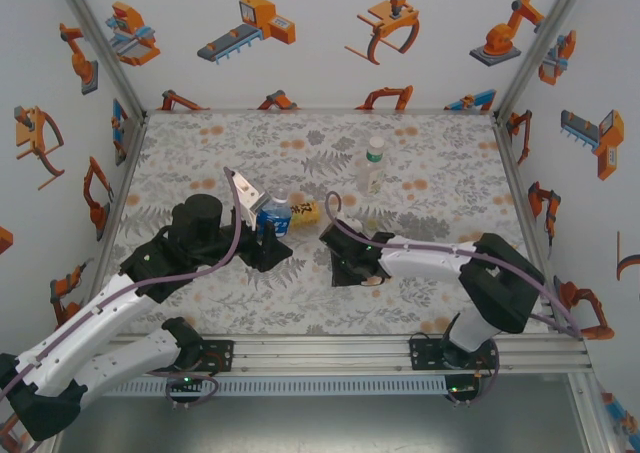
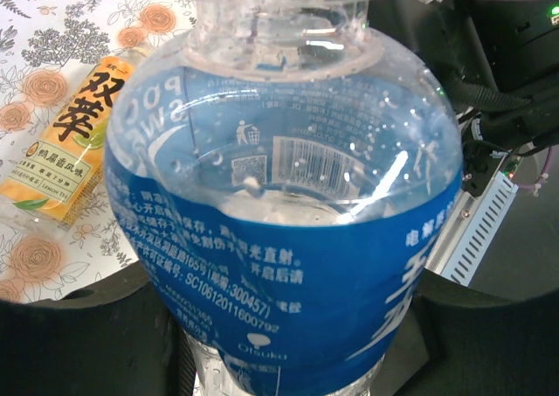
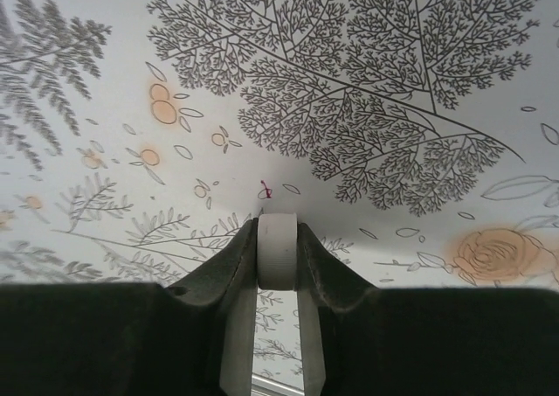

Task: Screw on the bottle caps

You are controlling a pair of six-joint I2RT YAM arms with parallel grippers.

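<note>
Left hand point(image 1: 268, 231): clenched on the clear blue-label bottle point(image 1: 276, 216), left of the table's middle. Whether the bottle stands on the table or is lifted I cannot tell.
Left wrist view: the same bottle point(image 2: 288, 239) is seen close up, with water inside. The hand's dark fingers point(image 2: 79, 343) sit to either side of its lower body.
Right hand point(image 1: 362, 265): low over the table near front centre, grasping a white bottle cap point(image 3: 278, 258). The cap is pinched on edge between the two fingertips point(image 3: 234, 260) and is apart from every bottle.
Yellow-labelled bottle point(image 1: 303, 210): lying on its side on the table, just beside the held bottle and between the two hands. Its dark characters are legible from the left wrist point(image 2: 74, 134).
Green-white bottle point(image 1: 372, 166): upright farther back, well apart from both hands.
Table point(image 1: 440, 193): covered by a floral mat of grey ferns and orange blooms.
</note>
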